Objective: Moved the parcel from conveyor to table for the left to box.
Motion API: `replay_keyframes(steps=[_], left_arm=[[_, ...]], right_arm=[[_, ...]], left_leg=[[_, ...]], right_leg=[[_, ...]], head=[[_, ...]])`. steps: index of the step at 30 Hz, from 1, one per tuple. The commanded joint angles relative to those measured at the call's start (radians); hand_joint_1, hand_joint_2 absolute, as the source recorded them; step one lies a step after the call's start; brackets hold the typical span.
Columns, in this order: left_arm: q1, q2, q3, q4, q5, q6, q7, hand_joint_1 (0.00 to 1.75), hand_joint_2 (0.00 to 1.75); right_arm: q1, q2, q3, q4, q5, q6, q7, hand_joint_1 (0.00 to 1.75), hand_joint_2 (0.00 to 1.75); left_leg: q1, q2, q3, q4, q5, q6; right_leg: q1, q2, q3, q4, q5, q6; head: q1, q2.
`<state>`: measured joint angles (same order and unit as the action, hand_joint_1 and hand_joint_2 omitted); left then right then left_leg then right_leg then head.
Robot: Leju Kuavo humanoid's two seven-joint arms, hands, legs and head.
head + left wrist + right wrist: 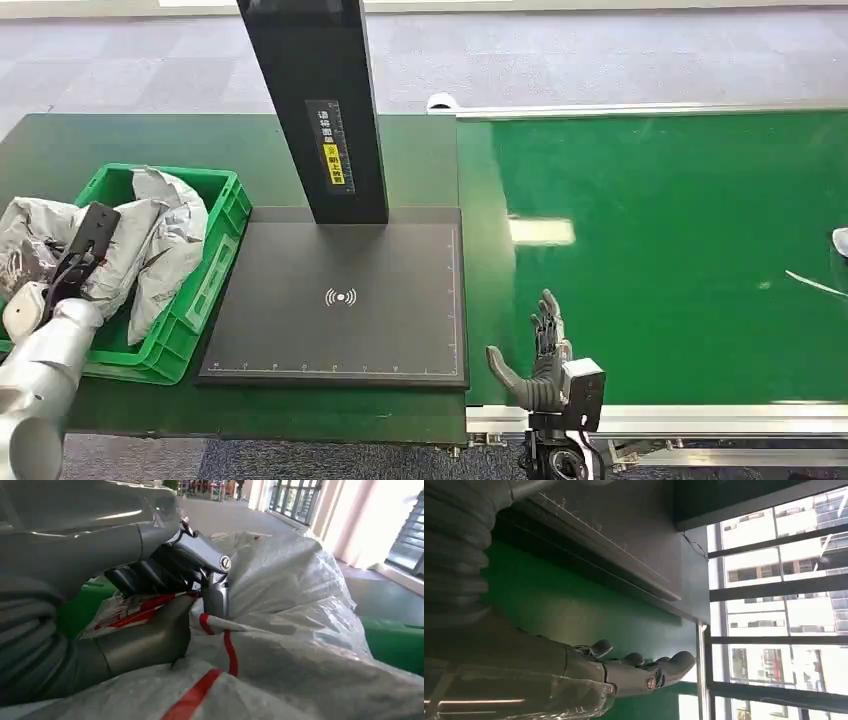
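Several crumpled grey plastic parcels (160,230) fill the green box (215,270) at the table's left. My left hand (75,255) is down in the box. In the left wrist view, my left hand (165,590) pinches a fold of a grey parcel with red stripes (300,605) between thumb and fingers. My right hand (545,360) hovers over the conveyor's near edge, fingers spread and holding nothing. In the right wrist view, my right hand (624,672) reaches out over the green belt. A pale parcel edge (840,240) peeks in at the belt's far right.
A black scanner plate (340,300) lies between the box and the green conveyor (680,250). A black post (320,100) rises from the plate's back. The conveyor's metal rail (700,418) runs along the front by my right hand.
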<state>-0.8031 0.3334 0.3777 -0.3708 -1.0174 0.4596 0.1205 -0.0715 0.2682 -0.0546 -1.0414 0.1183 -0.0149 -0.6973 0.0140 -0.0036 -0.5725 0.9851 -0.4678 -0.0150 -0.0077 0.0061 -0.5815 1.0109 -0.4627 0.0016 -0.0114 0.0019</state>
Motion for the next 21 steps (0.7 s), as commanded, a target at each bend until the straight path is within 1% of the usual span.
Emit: replay_keyframes(steps=[1, 2, 3, 4, 5, 6, 8, 10, 11, 12, 13, 14, 15, 20, 21], left_arm=[[-0.049, -0.041, 0.098, 0.066, 0.05, -0.096, -0.146, 0.7, 1.75], [-0.051, -0.047, 0.109, 0.054, 0.057, -0.088, -0.188, 0.8, 1.75], [-0.053, -0.055, 0.117, 0.041, 0.067, -0.077, -0.221, 0.8, 1.75], [-0.056, -0.068, 0.134, 0.023, 0.091, -0.073, -0.282, 0.09, 1.75], [-0.057, -0.081, 0.162, 0.012, 0.119, -0.067, -0.359, 0.0, 1.75], [-0.057, -0.085, 0.166, 0.007, 0.124, -0.068, -0.381, 0.0, 1.75], [-0.061, -0.109, 0.186, -0.025, 0.156, -0.082, -0.478, 0.0, 1.75], [-0.063, -0.125, 0.184, -0.048, 0.162, -0.088, -0.519, 0.0, 1.75], [-0.063, -0.135, 0.182, -0.066, 0.167, -0.097, -0.549, 0.0, 1.75], [-0.062, -0.142, 0.185, -0.081, 0.179, -0.118, -0.572, 0.0, 1.75], [-0.061, -0.157, 0.188, -0.11, 0.2, -0.127, -0.62, 0.0, 1.75], [-0.055, -0.167, 0.19, -0.133, 0.216, -0.137, -0.651, 0.0, 1.75], [-0.055, -0.167, 0.19, -0.133, 0.216, -0.137, -0.651, 0.0, 1.75], [0.008, -0.208, 0.197, -0.272, 0.322, -0.192, -0.766, 0.0, 1.75], [0.008, -0.208, 0.197, -0.272, 0.322, -0.192, -0.766, 0.0, 1.75]], right_arm=[[-0.034, -0.002, -0.019, 0.066, -0.009, -0.01, -0.001, 0.0, 1.75], [-0.033, -0.002, -0.019, 0.065, -0.01, -0.013, -0.001, 0.0, 1.75], [-0.034, -0.001, -0.021, 0.065, -0.01, -0.016, -0.001, 0.0, 1.75], [-0.032, 0.0, -0.024, 0.062, -0.011, -0.019, -0.001, 0.0, 1.75], [-0.028, 0.001, -0.023, 0.058, -0.012, -0.022, -0.001, 0.0, 1.75], [-0.029, 0.001, -0.024, 0.058, -0.012, -0.024, -0.001, 0.0, 1.75], [-0.028, 0.003, -0.022, 0.056, -0.013, -0.028, -0.001, 0.0, 1.75], [-0.028, 0.006, -0.02, 0.055, -0.012, -0.032, -0.001, 0.0, 1.75], [-0.029, 0.007, -0.019, 0.056, -0.013, -0.035, -0.001, 0.0, 1.75], [-0.03, 0.007, -0.017, 0.056, -0.013, -0.037, -0.001, 0.0, 1.75], [-0.032, 0.008, -0.017, 0.058, -0.014, -0.04, -0.001, 0.0, 1.75], [-0.035, 0.008, -0.016, 0.062, -0.014, -0.043, -0.001, 0.0, 1.75], [-0.035, 0.008, -0.016, 0.062, -0.014, -0.043, -0.001, 0.0, 1.75], [-0.039, 0.007, -0.009, 0.064, -0.024, -0.056, -0.001, 0.0, 1.75], [-0.039, 0.007, -0.009, 0.064, -0.024, -0.056, -0.001, 0.0, 1.75]], left_leg=[[0.0, -0.001, 0.0, -0.001, 0.0, 0.001], [0.0, -0.002, 0.0, -0.001, 0.0, 0.001], [0.001, -0.003, 0.0, -0.001, 0.001, 0.001], [0.0, -0.003, -0.001, 0.0, 0.001, 0.001], [0.0, -0.004, -0.001, 0.0, 0.001, 0.001], [0.001, -0.004, -0.001, 0.0, 0.001, 0.001], [0.001, -0.005, -0.001, 0.0, 0.001, 0.002], [0.001, -0.005, -0.001, 0.0, 0.001, 0.001], [0.001, -0.004, -0.001, 0.0, 0.001, 0.001], [0.001, -0.005, -0.001, 0.0, 0.001, 0.001], [0.001, -0.006, -0.001, 0.0, 0.001, 0.001], [0.001, -0.005, -0.001, 0.0, 0.001, 0.001], [0.001, -0.006, -0.001, 0.0, 0.001, 0.001], [0.0, -0.003, 0.0, 0.0, 0.001, 0.001], [0.0, -0.003, 0.0, -0.001, 0.001, 0.001]], right_leg=[[0.0, -0.002, 0.001, -0.001, 0.0, 0.0], [0.001, -0.002, 0.001, -0.001, 0.0, 0.0], [0.001, -0.004, 0.001, -0.002, 0.0, 0.0], [0.001, -0.004, 0.001, -0.001, 0.0, 0.0], [0.001, -0.004, 0.001, -0.002, 0.0, 0.0], [0.001, -0.004, 0.001, -0.001, 0.0, 0.0], [0.001, -0.005, 0.002, -0.002, 0.0, 0.001], [0.001, -0.006, 0.001, -0.001, 0.0, 0.0], [0.001, -0.004, 0.001, -0.001, 0.0, 0.0], [0.001, -0.006, 0.001, -0.001, 0.0, 0.0], [0.001, -0.007, 0.002, -0.002, 0.0, 0.0], [0.001, -0.004, 0.001, -0.001, 0.0, 0.0], [0.001, -0.006, 0.002, -0.002, 0.0, 0.0], [0.0, -0.002, 0.001, -0.001, 0.0, 0.0], [0.001, -0.003, 0.002, -0.002, 0.001, 0.001]], head=[[0.0, 0.0], [0.0, 0.0], [0.0, 0.0], [0.0, 0.0], [0.0, 0.0], [0.0, 0.0], [0.0, 0.0], [0.0, 0.0], [0.0, 0.0], [0.0, 0.0], [0.0, 0.0], [0.0, 0.0], [0.0, 0.0], [0.0, 0.0], [0.0, 0.0]])
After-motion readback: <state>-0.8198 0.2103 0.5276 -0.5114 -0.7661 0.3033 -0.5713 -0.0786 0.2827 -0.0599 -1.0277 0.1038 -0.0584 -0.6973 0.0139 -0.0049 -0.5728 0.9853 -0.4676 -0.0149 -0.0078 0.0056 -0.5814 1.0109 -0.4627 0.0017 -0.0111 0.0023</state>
